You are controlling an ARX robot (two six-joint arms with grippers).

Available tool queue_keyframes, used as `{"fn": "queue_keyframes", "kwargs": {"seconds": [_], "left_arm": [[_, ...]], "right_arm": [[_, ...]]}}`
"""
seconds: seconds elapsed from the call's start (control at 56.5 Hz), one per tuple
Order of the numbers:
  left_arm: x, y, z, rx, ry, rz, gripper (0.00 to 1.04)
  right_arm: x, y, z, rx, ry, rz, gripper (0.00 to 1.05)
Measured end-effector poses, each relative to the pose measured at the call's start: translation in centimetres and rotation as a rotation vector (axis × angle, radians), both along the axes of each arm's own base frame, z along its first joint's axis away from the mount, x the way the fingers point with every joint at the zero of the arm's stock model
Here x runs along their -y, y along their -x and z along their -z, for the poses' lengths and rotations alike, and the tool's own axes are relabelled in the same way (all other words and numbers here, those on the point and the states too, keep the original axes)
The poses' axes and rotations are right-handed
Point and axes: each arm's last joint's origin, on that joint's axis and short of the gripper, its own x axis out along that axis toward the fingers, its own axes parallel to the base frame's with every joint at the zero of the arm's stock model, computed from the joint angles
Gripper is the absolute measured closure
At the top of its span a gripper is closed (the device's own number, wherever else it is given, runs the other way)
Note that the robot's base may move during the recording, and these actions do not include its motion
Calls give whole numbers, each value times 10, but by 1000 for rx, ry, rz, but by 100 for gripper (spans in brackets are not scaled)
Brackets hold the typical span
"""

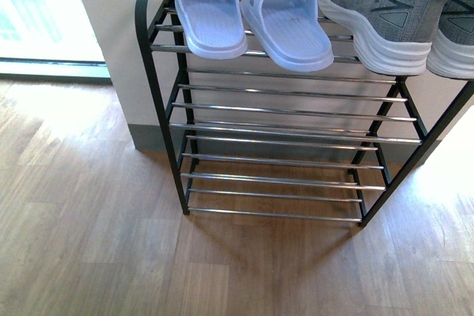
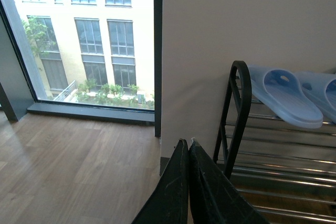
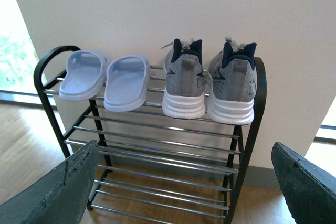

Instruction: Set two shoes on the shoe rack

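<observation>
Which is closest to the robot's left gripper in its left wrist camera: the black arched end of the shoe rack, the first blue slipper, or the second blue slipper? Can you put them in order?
From the left gripper, in the left wrist view:
1. The black arched end of the shoe rack, right beside the fingertips.
2. The first blue slipper, on the top shelf next to the arch.
3. The second blue slipper, farther along the same shelf, partly cut off by the picture edge.

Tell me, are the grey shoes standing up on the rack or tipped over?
Standing up. Both grey sneakers sit flat on their white soles, side by side on the shoe rack top tier, heels facing out.
</observation>
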Motion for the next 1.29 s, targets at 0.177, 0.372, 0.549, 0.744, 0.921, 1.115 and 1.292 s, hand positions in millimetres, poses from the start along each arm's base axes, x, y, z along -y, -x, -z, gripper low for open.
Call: {"fn": "queue_keyframes", "kwargs": {"seconds": [0.177,0.372,0.549,0.744,0.921,1.115,1.292], "left_arm": [[0,4,0,0,0,0,104],[0,14,5,-35,-1,0,104],[0,17,4,-19,0,-2,104],[0,17,4,-18,0,-1,95],[0,17,4,-18,0,-1,63],[0,17,4,-17,0,-1,29],[0,17,4,-17,-2,-1,9]], "right_arm": [[0,0,0,0,0,0,9],[0,0,0,0,0,0,9],[0,0,0,0,0,0,9],[0,0,0,0,0,0,9],[0,0,0,0,0,0,9],[0,0,0,0,0,0,9],[0,0,0,0,0,0,9]]}}
